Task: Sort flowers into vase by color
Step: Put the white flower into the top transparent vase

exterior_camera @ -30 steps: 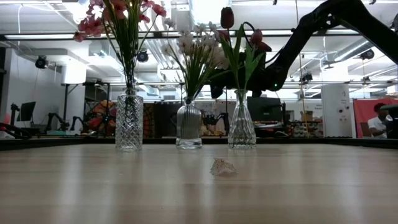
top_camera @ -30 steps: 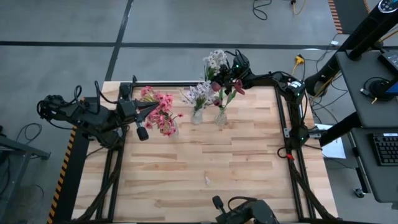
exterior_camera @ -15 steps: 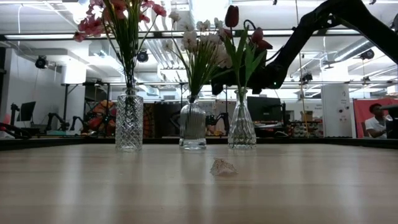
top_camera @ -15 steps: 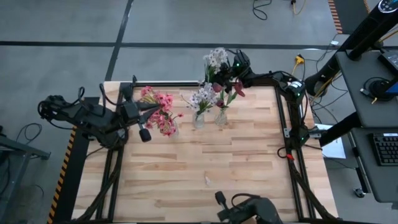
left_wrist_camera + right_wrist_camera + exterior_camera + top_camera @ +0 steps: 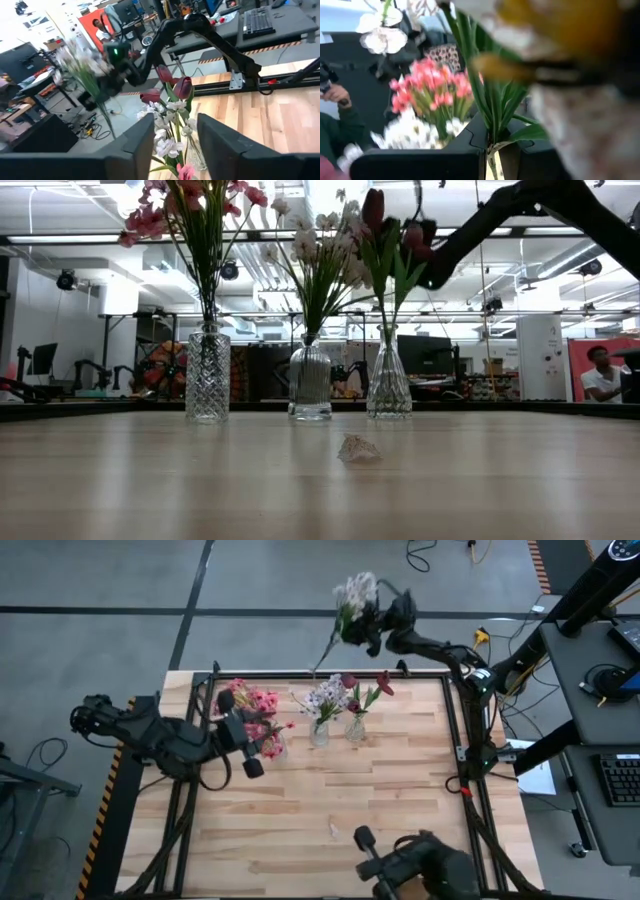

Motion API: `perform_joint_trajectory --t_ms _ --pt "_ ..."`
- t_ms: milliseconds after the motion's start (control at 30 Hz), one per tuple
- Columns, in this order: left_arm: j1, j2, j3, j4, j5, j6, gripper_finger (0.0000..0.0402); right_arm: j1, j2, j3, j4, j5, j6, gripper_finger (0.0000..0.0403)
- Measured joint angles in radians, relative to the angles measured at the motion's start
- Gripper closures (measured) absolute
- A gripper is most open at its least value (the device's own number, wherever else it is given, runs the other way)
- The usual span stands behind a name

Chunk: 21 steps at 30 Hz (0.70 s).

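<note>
Three glass vases stand in a row at the table's far side. The left vase (image 5: 207,375) holds pink flowers (image 5: 255,720), the middle vase (image 5: 310,385) white-lilac flowers (image 5: 325,695), and the right vase (image 5: 388,380) dark red tulips (image 5: 365,690). My right gripper (image 5: 372,628) is high beyond the far edge, shut on one white-blossomed flower (image 5: 355,590). My left gripper (image 5: 250,732) hovers open beside the pink flowers. In its wrist view the fingers stand apart (image 5: 175,150) with a pink blossom tip (image 5: 185,172) low between them. My right gripper pinches the white flower's green stalk (image 5: 493,142) between its two fingers, just below the leaves and blossoms. The flower is lifted clear of the vases. Its thin lower stalk (image 5: 320,662) hangs slanting down over the table's far edge.
A small crumpled scrap (image 5: 358,448) lies on the wood in front of the vases. Black frame rails (image 5: 455,730) run along the table's sides. Another robot arm reaches in at the near edge. A person (image 5: 603,370) is in the room behind.
My right gripper has risen and gone toward the far edge with the white flower, which now hangs above and beyond the vases. My left gripper has moved toward the table's right, closer alongside the pink flowers.
</note>
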Motion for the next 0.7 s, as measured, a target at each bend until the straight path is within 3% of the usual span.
perform_joint_trajectory --t_ms 233,433,700 --pt "-0.098 0.106 0.105 -0.019 -0.063 -0.01 0.022 -0.036 -0.036 0.23 -0.006 -0.009 0.194 0.0385" --pt "-0.194 0.231 0.192 -0.017 -0.173 -0.046 0.0216 -0.036 -0.048 0.429 -0.057 -0.026 0.356 0.0385" --pt "-0.241 0.416 0.252 -0.017 -0.218 -0.171 0.0216 -0.003 -0.05 0.591 -0.21 -0.012 0.386 0.0385"
